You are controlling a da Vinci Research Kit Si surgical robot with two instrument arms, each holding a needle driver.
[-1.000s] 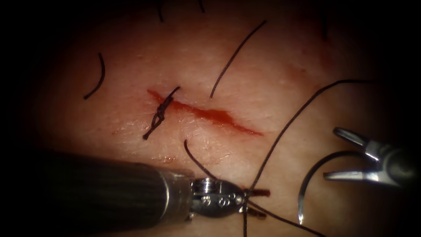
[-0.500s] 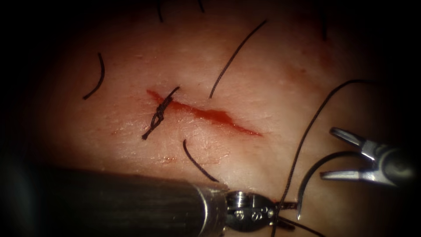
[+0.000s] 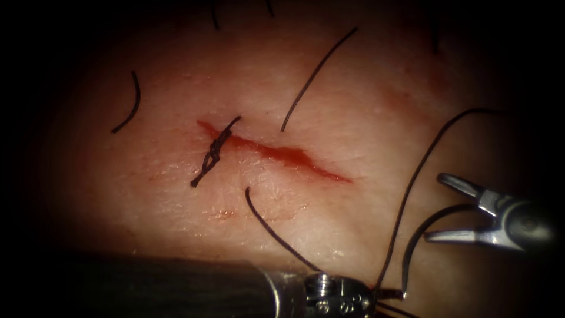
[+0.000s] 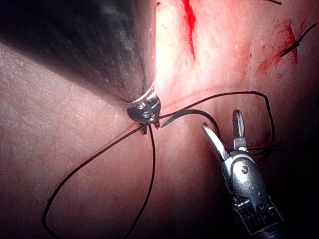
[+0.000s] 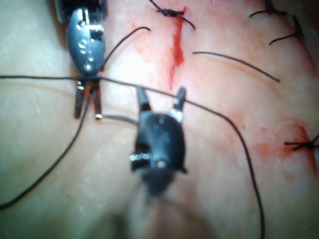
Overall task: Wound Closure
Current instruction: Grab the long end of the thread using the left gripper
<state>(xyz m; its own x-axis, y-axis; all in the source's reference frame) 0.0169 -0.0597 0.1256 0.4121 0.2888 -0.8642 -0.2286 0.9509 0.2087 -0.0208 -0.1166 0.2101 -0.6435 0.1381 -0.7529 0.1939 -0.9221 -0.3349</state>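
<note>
Seemingly the job stands at getting hold of the needle for another stitch.

From the endoscope, the tissue (image 3: pixel 353 88) carries a slanting red cut (image 3: pixel 282 154) with one knotted stitch (image 3: pixel 213 154) across its left end. Loose thread ends (image 3: pixel 315 73) lie above it. Right of the cut, the curved needle (image 3: pixel 412 247) rests on the surface, not in the tissue. The left tool (image 3: pixel 385 294) reaches in low, just beside the needle's point. The right tool (image 3: pixel 438 207) has its jaws wide apart around the needle's blunt end, gripping nothing. Thread (image 3: pixel 412 176) runs up from the left tool in a long arc.

From the left wrist, the left tool (image 4: pixel 151 128) sits at the needle's (image 4: pixel 187 112) point, with thread (image 4: pixel 99 154) looping away from it. The right tool (image 4: pixel 221 119) stands spread at the needle's far end.

From the right wrist, the left tool's (image 5: pixel 87 107) jaws are slightly parted, one touching the needle (image 5: pixel 119 118), with thread (image 5: pixel 214 112) crossing at their base. The right tool (image 5: pixel 160 92) gapes, empty.

Judging by this, the next move calls for a firm grip on the needle's body, clear of its point, and with no thread caught in the jaws.
</note>
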